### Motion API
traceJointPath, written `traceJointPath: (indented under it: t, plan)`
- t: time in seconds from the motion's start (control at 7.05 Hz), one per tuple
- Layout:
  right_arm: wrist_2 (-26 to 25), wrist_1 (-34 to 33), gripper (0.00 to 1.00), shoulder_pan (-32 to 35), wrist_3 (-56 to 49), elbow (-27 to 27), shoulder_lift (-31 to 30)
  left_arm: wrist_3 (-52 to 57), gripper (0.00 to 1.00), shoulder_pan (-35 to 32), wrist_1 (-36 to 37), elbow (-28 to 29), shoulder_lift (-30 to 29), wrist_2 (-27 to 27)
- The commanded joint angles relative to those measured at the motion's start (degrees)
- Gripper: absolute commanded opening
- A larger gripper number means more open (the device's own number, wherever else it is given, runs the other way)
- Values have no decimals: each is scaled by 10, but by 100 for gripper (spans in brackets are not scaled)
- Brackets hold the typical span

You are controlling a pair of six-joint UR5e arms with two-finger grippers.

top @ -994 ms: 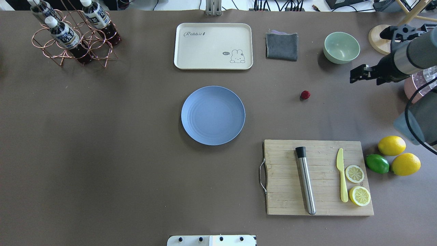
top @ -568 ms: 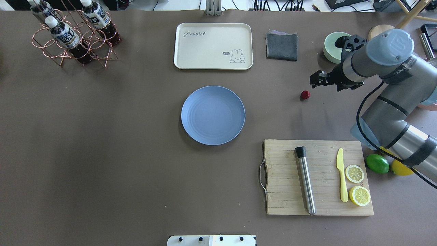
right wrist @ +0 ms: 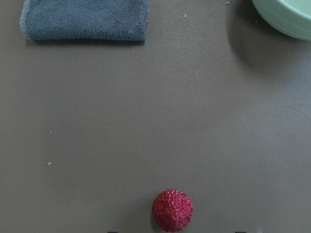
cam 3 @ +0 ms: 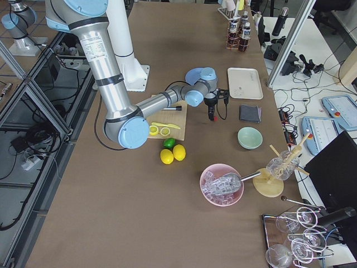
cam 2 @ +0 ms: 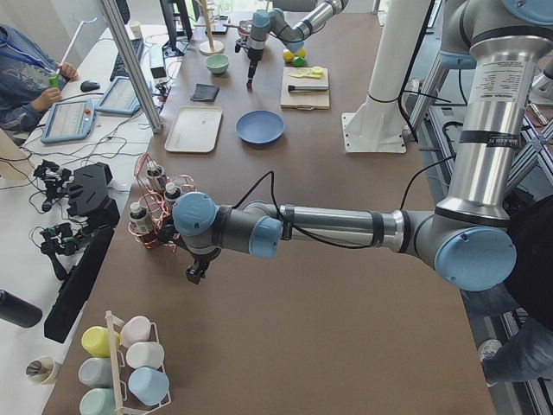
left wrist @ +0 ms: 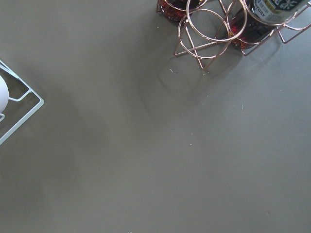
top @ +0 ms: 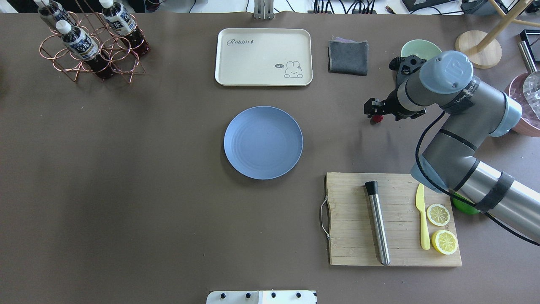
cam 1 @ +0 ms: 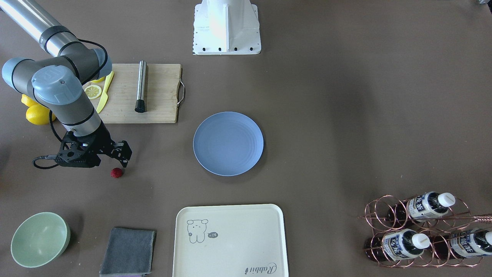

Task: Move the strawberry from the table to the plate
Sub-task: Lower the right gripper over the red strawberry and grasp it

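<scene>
The strawberry (top: 377, 119) is a tiny dark-red bumpy berry lying on the brown table (top: 126, 190), right of the light-blue plate (top: 263, 142). My right gripper (top: 372, 110) hovers directly over it, jaws open and nothing between them. In the right wrist view the strawberry (right wrist: 172, 209) sits at the bottom centre, on the table. The front view shows the right gripper (cam 1: 123, 161) just above the strawberry (cam 1: 117, 172), well left of the plate (cam 1: 228, 143). My left gripper (cam 2: 197, 273) hangs far away beside the bottle rack; whether it is open or shut cannot be told.
A wooden cutting board (top: 350, 211) with a steel muddler (top: 376, 221), yellow knife and lemon slices lies at the near right. A green bowl (top: 415, 47), grey cloth (top: 348, 57) and cream tray (top: 263, 57) line the far side. A copper bottle rack (top: 90, 42) stands far left.
My right arm has swung in from the table's right edge, carrying its open gripper leftward until it hangs over the strawberry. The strawberry and plate have stayed put.
</scene>
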Motion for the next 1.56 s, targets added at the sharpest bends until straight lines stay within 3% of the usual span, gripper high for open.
traceJointPath:
  t: [0.0,0.28,0.71,0.85,1.14,1.42]
  plan:
    - [-10,7,76,-6,-2,-9,1,1,98,0,0,0,0,-1]
    - [-11,52,73,-6,-2,-55,21,1,98,0,-5,0,6,-2]
    - [-11,57,66,-6,-14,-61,17,0,98,0,-5,0,6,-5]
    - [-11,57,54,-6,-18,-61,17,0,98,0,-5,0,7,-6]
    - [-11,58,0,-6,-18,-54,19,0,98,0,-5,0,7,-8]
    - [-11,44,0,-4,-9,-28,31,0,98,0,-5,-1,7,-8]
